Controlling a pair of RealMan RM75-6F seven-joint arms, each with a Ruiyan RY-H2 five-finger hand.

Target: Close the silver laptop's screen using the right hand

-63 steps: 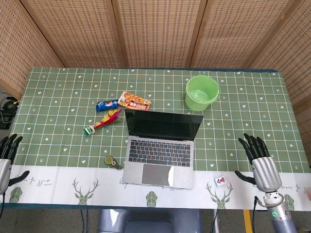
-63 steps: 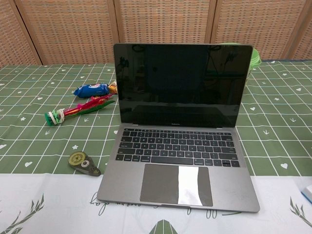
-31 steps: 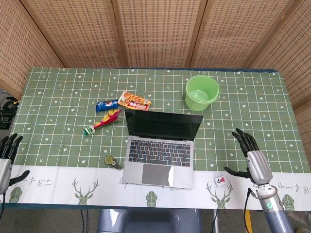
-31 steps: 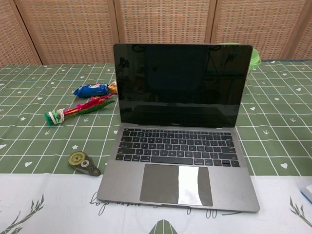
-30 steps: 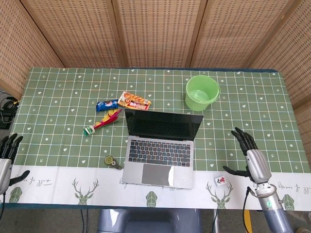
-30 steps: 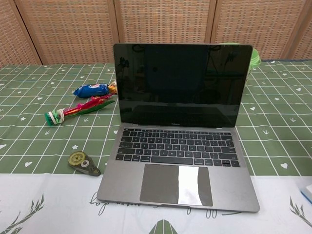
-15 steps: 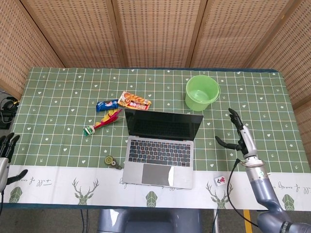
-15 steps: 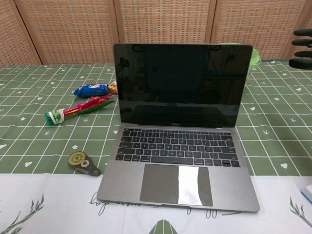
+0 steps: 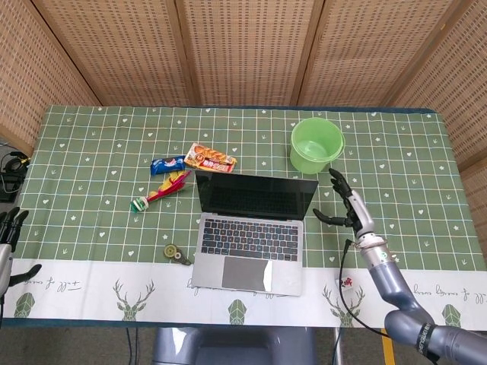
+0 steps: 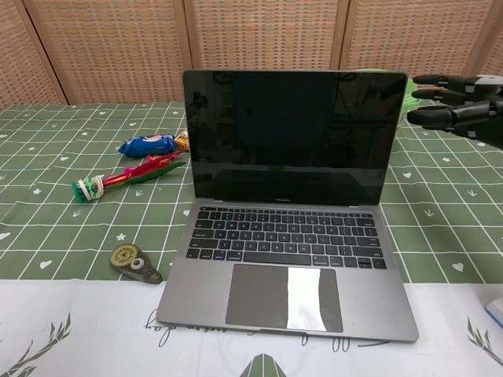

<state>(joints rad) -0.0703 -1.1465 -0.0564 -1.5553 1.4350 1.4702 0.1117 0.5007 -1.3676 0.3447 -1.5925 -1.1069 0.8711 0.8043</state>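
Note:
The silver laptop [image 9: 251,232] [image 10: 287,236] stands open in the middle of the table, its dark screen [image 10: 292,137] upright. My right hand [image 9: 347,204] [image 10: 460,106] hangs in the air just right of the screen's upper right corner, fingers spread and pointing toward the lid, touching nothing. My left hand [image 9: 7,228] is open at the table's far left edge, only partly visible in the head view.
A green bucket [image 9: 316,144] stands behind the laptop's right corner, close to my right hand. Snack packets [image 9: 209,158] [image 9: 167,164] and a red-green wrapper [image 9: 161,192] lie left of the screen. A tape dispenser [image 9: 176,255] sits by the laptop's front left; a small tile [image 9: 346,283] at front right.
My right hand has risen from the table's front right edge and swung left and forward, now close to the screen's right edge. The laptop has not moved.

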